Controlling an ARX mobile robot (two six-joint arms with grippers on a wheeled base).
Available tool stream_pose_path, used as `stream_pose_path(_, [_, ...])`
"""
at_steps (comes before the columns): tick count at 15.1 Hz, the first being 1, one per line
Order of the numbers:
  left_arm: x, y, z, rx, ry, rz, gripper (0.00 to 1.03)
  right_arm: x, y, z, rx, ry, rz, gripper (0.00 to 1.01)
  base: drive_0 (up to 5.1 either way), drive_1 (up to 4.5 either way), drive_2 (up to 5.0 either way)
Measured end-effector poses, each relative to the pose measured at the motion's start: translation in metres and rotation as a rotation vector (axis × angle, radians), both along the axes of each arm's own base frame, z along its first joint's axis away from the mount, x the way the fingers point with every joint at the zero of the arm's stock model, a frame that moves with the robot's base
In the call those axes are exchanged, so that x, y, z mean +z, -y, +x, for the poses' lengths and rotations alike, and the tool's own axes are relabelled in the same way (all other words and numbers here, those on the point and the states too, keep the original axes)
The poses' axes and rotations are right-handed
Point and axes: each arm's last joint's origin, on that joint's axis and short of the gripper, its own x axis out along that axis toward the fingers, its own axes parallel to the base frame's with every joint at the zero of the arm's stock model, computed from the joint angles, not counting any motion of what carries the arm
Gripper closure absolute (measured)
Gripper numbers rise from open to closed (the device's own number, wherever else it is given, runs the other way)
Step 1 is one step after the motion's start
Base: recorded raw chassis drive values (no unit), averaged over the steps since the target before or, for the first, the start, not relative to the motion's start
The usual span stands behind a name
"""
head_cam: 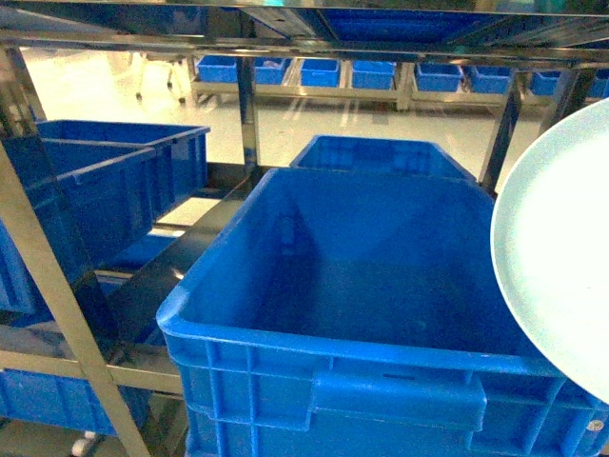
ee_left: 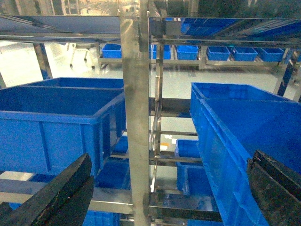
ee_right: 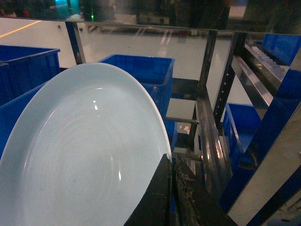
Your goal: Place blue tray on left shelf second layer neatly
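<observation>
Pinching blue tray [ee_right: 80, 155] rim: right gripper [ee_right: 173, 188], tray tilted; left gripper [ee_left: 164, 188] wide, holding nothing.

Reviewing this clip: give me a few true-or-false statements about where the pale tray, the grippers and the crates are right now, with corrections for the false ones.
1. The right gripper is clamped on the rim of the blue tray. True.
2. The blue tray already lies flat on a tier of the left shelf. False: it is held up, tilted on edge, at the right of the head view, beside the big empty crate.
3. The left gripper holds a crate. False: its jaws stand wide apart with nothing between them.
4. The big crate in front of the head camera is empty. True.
5. More blue crates stand on a low rack in the background. True.
</observation>
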Motion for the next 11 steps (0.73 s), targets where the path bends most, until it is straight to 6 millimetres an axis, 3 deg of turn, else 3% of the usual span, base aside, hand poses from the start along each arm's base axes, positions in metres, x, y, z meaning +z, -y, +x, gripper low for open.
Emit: stream_pose_path(11, [0.000, 0.000, 0.000, 0.000, 0.000, 0.000, 0.05, 0.005, -0.018, 0.030, 0.012, -0.237, 0.427, 0.99, 0.0, 0.00, 0.0])
